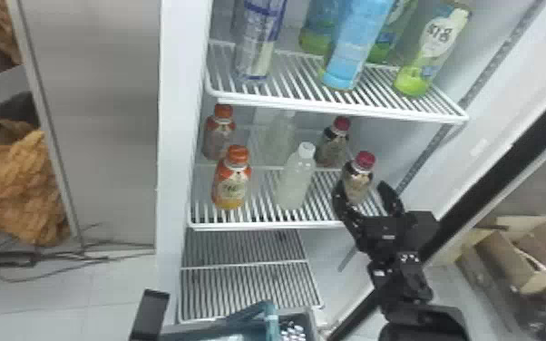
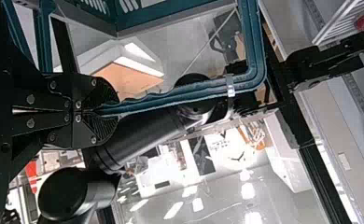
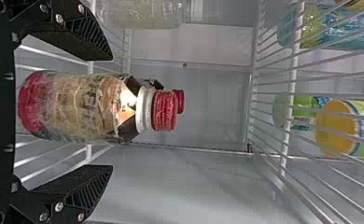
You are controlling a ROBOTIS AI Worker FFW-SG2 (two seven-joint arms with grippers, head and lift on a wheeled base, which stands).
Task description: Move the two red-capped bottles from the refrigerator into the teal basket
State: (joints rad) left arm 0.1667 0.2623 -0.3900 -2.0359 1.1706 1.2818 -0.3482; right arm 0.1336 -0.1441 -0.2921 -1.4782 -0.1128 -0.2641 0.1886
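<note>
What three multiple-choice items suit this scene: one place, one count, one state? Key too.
1. Where's the front red-capped bottle?
A) Teal basket
B) Shelf with the orange-capped bottles
C) Top shelf

2. How many orange caps on that shelf?
A) Two
B) Three
C) Four

3. The right gripper is:
A) Shut, empty
B) Shut on the bottle
C) Open

Key:
1 B: the head view shows them on one wire shelf.
2 A: one in front, one behind.
3 C: gaps separate the bottle from both fingers.
</note>
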